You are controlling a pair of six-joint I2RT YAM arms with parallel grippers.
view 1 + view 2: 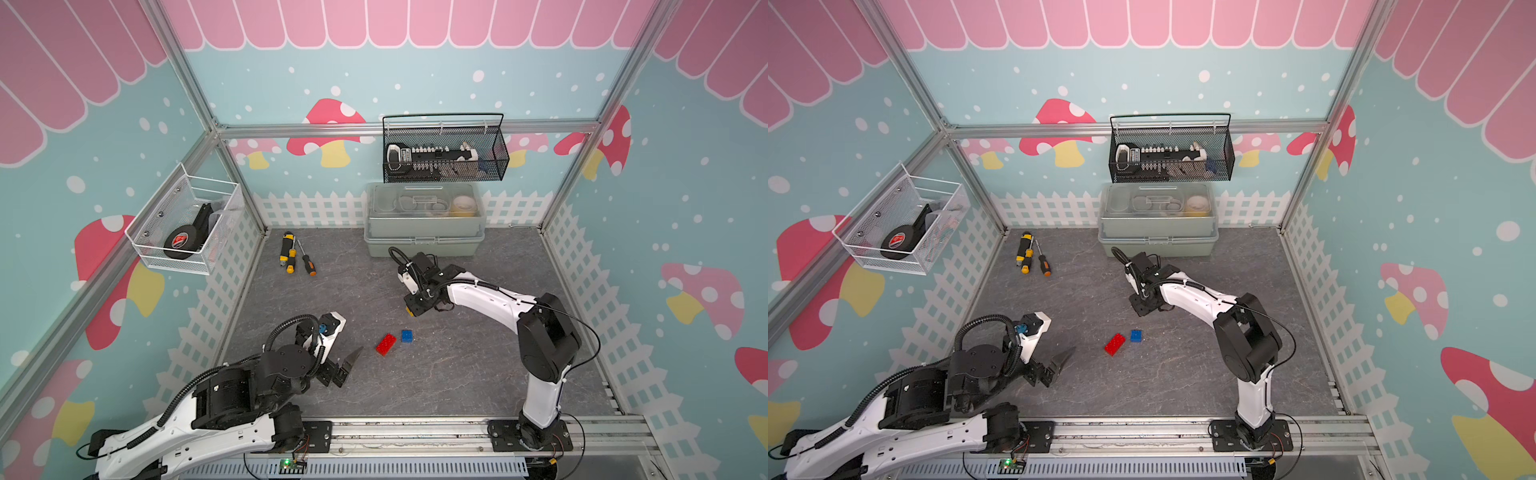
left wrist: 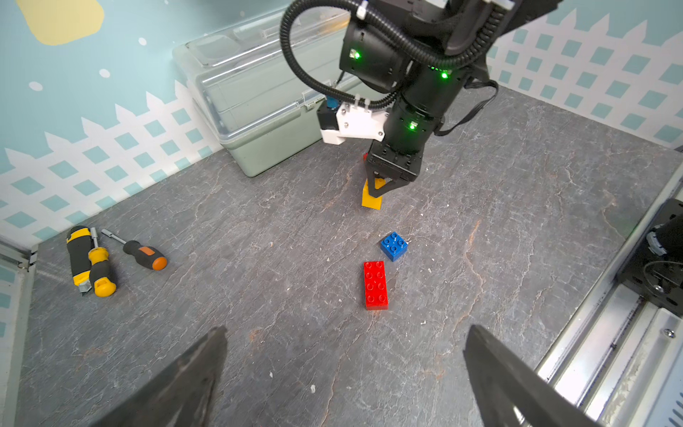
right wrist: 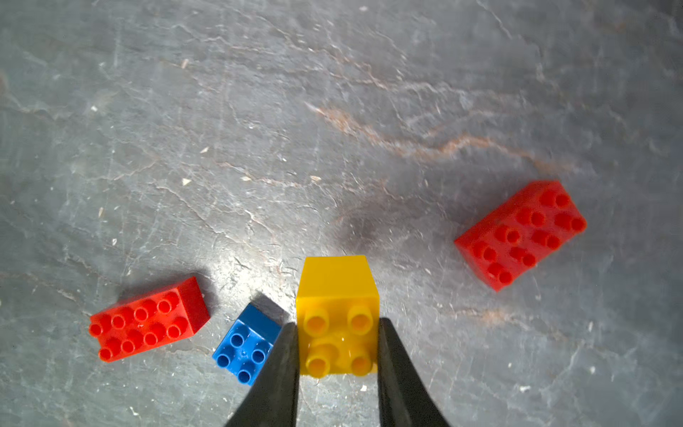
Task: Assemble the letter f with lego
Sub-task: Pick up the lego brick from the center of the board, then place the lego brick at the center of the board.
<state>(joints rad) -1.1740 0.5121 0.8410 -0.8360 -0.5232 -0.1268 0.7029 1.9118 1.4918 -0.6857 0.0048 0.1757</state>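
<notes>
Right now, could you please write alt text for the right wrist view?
The right claw is shut on a yellow square brick, studs facing the camera. On the table, a blue brick sits partly hidden by one finger, a red oblong brick beyond it, a second red brick on the other side.

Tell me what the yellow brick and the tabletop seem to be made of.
The yellow brick: probably moulded plastic, glossy; smooth faces and shiny round studs. The tabletop: looks like grey slate, matte, with veins and rusty streaks; real stone or a printed sheet, cannot tell.
</notes>
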